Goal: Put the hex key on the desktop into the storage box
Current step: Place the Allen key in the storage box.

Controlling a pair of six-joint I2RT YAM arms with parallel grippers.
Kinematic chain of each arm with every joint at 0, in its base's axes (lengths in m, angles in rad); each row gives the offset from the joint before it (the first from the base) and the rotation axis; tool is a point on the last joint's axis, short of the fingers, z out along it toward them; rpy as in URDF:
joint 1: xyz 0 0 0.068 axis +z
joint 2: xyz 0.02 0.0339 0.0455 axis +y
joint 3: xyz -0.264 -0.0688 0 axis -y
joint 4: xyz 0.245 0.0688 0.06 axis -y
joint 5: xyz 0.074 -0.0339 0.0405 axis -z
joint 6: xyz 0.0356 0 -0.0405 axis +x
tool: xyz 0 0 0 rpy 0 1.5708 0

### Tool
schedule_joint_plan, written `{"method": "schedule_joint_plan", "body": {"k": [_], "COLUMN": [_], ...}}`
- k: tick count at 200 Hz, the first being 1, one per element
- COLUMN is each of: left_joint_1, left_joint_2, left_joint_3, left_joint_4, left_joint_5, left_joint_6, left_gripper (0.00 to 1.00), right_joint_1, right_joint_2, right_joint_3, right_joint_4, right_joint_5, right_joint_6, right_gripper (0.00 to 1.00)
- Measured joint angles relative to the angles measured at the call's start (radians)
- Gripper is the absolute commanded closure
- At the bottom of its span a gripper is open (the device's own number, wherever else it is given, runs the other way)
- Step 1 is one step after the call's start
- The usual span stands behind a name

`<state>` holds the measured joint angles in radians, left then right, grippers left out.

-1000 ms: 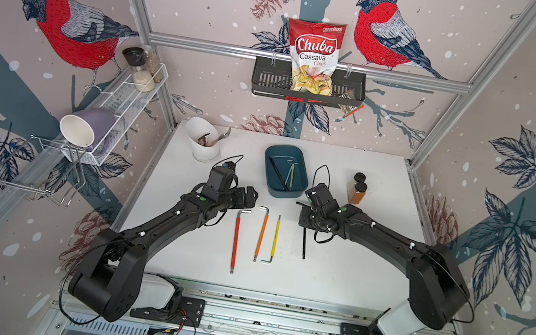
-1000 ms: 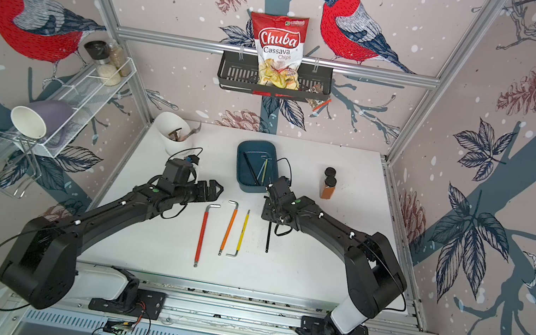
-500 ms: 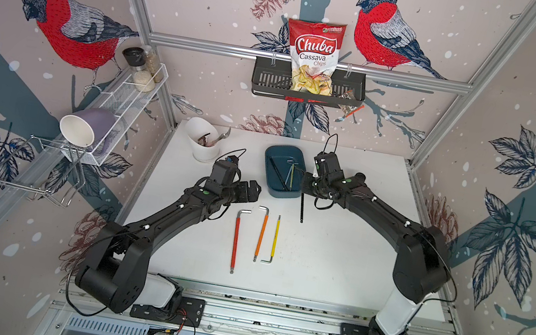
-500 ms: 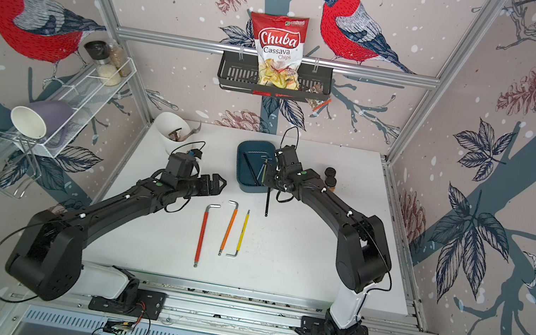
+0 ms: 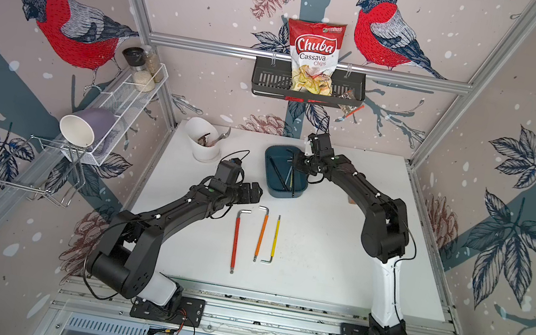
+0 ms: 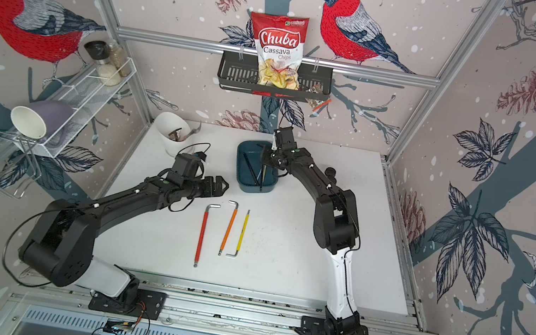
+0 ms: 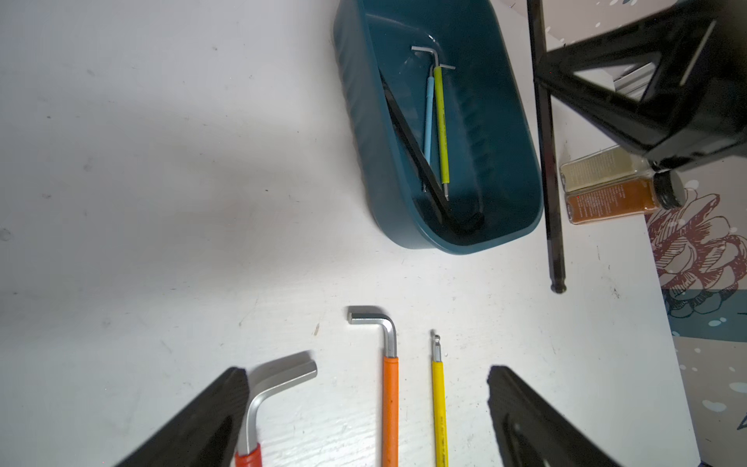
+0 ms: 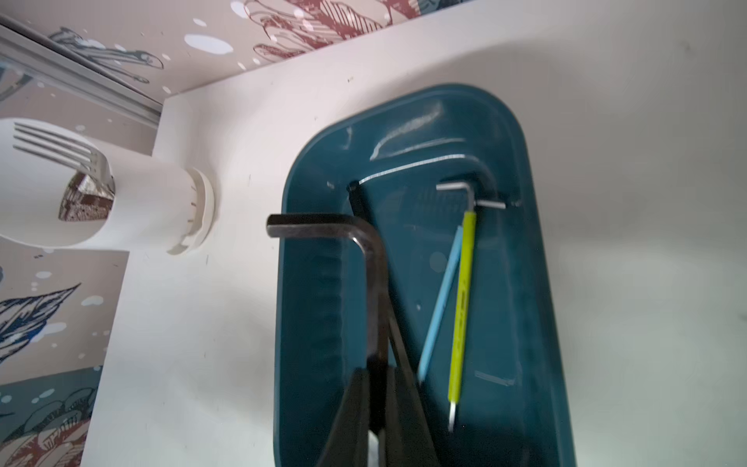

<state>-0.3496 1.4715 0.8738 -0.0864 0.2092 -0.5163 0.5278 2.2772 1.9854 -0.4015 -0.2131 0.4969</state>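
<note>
The right gripper, clamped on the black hex key, holds it over the storage box, the shaft lying along the box's length, so only lowering and releasing seem left.

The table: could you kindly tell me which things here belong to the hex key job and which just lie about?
Job: storage box; black hex key in the right gripper; red hex key; orange hex key; yellow hex key.
Lying about: white cup; spice jar; chips bag; black basket; mug.

blk arms, white lower links, thin blk cables
</note>
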Motion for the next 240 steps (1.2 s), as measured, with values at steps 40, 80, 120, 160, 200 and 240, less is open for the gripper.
{"method": "schedule_joint_plan", "body": {"k": [40, 80, 120, 160, 200, 240], "left_joint_1": [0.0, 0.0, 0.0, 0.0, 0.0, 0.0], "left_joint_2": [0.034, 0.061, 0.066, 0.05, 0.018, -0.033], "left_joint_3": [0.007, 0.013, 0.016, 0.016, 0.01, -0.011], "left_joint_4": [0.008, 0.021, 0.021, 0.021, 0.021, 0.021], "left_joint_5": [0.004, 0.019, 0.025, 0.024, 0.024, 0.016], "left_joint_6": [0.0, 0.0, 0.0, 0.0, -0.007, -0.007], "left_gripper": [0.04, 0.04, 0.04, 0.04, 0.04, 0.04], "right_joint_1": [-0.036, -0.06, -0.077, -0.072, -0.067, -0.006], "right_joint_2": [0.108, 0.175, 0.208, 0.192, 0.074, -0.112], "right_joint_3": [0.093, 0.149, 0.156, 0.143, 0.05, -0.133], "right_joint_4": [0.006, 0.036, 0.072, 0.087, 0.093, 0.111], "right_joint_5": [-0.065, -0.129, -0.162, -0.187, -0.179, -0.083], "right_joint_6": [0.002, 0.03, 0.06, 0.075, 0.054, 0.025], "right_gripper": [1.0, 0.99, 0.66, 0.51, 0.46, 0.43]}}
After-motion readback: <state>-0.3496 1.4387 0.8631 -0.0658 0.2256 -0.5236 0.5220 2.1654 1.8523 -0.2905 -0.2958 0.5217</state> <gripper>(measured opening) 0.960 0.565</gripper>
